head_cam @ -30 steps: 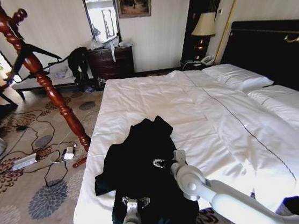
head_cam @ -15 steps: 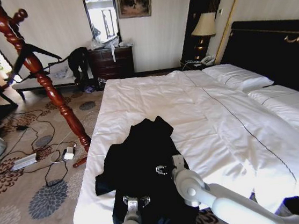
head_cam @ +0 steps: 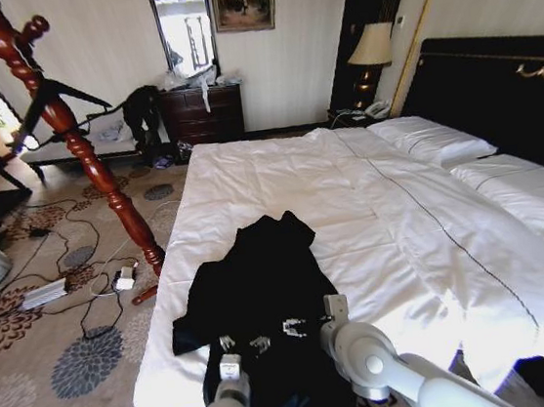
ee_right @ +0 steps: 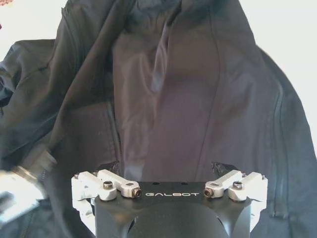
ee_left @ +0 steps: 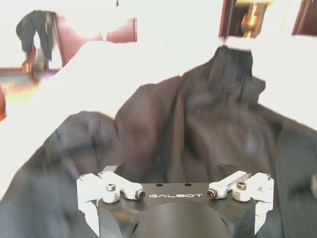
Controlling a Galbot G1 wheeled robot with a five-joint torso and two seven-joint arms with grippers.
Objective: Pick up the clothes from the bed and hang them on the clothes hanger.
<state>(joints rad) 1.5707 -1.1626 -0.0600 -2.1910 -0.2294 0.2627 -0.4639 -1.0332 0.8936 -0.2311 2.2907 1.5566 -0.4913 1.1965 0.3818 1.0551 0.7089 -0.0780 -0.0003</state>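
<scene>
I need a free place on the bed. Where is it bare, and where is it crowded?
Bare duvet lies between the black jacket and the pillows, across the bed. The near edge is crowded: left gripper and right gripper sit over the jacket.

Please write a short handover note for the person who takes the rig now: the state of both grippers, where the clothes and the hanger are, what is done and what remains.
Left gripper: open, over the near end of the clothes.
Right gripper: open, beside it over the same garment.
Clothes: black jacket lying spread on the bed, near its foot edge; neither gripper holds it.
Clothes hanger: black, hanging on the reddish wooden coat stand on the robot's left, across the carpet.
Done: both arms brought over the garment.
Left: grasp it, lift it off the bed, hang it on the hanger.
</scene>
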